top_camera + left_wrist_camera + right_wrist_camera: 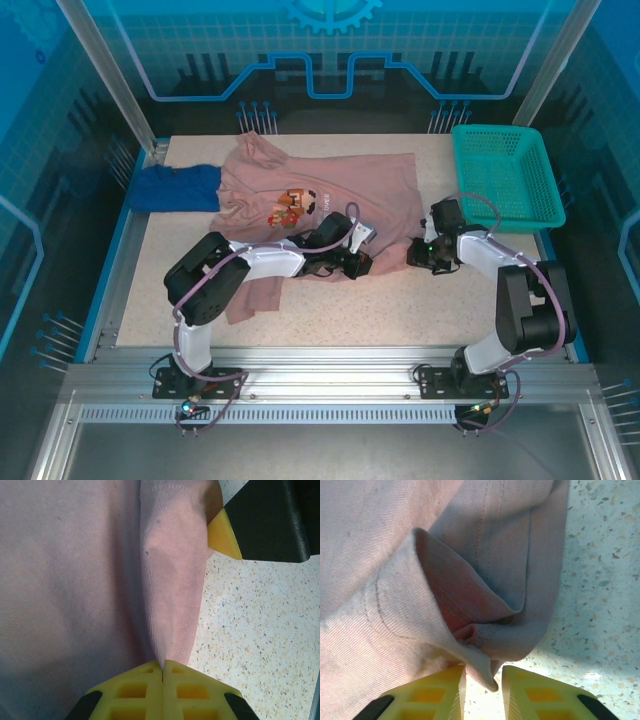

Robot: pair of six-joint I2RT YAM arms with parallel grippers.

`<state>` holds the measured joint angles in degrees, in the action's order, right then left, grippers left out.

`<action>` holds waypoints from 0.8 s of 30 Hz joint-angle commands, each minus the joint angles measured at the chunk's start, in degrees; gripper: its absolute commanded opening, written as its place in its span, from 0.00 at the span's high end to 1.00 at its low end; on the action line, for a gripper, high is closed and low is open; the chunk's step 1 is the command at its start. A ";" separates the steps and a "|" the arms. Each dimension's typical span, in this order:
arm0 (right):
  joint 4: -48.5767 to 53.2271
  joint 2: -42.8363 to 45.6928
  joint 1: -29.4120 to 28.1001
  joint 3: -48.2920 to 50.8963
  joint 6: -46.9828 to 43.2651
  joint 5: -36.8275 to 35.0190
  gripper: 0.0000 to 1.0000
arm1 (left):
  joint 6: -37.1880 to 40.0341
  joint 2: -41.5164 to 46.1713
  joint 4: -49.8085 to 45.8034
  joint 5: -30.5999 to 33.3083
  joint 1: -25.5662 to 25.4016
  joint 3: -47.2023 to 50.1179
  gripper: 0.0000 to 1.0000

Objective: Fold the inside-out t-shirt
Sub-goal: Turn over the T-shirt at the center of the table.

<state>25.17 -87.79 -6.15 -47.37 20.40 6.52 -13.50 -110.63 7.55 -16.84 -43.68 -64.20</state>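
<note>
The dusty-pink inside-out t-shirt [340, 185] lies spread across the middle of the table, with an orange-red print [295, 205] showing. My left gripper [358, 262] is at the shirt's near right part. In the left wrist view it [162, 666] is shut on a raised ridge of the shirt's fabric [172, 580]. My right gripper [420, 252] sits at the shirt's right edge. Its yellow fingers [440, 695] stand apart, and a folded corner of the hem [487, 672] hangs in the gap between them, touching the left finger. The right gripper's yellow tip [223, 534] shows in the left wrist view.
A dark blue cloth [175, 187] lies at the shirt's left edge. A teal basket [505, 175] stands at the back right. Speckled tabletop [400, 310] lies bare in front of the shirt and to the right of both grippers.
</note>
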 commanded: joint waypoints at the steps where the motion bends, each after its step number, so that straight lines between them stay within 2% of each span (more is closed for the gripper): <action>1: -0.64 -0.71 0.96 -1.23 -0.98 1.31 0.76 | -0.04 -0.20 -1.22 -1.09 0.39 0.04 1.00; 6: -1.09 -0.85 1.08 -1.15 -1.33 1.56 0.81 | -0.13 -0.25 -1.14 -1.12 0.43 0.13 1.00; 12: -0.36 4.60 2.63 1.06 -0.61 3.74 1.00 | -0.97 -0.54 -1.16 -1.37 0.41 -0.47 1.00; 17: 3.06 12.80 4.50 2.72 0.60 4.07 1.00 | -3.01 -2.84 -0.43 -2.59 0.27 -2.59 1.00; 21: 8.17 12.47 5.09 -0.74 -0.65 1.57 1.00 | -2.73 -4.82 -1.75 -1.59 0.21 -4.96 1.00; 23: 9.34 11.99 5.08 -1.87 -1.61 -0.13 1.00 | -2.34 -4.66 -2.70 -1.36 0.22 -5.59 0.95; 24: 9.54 11.65 5.01 -2.26 -2.00 -0.90 1.00 | -2.19 -3.70 -2.76 -0.85 0.25 -5.26 0.87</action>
<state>30.46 -75.33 -2.07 -47.40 19.75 8.23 -15.00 -114.63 6.72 -17.65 -43.66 -67.88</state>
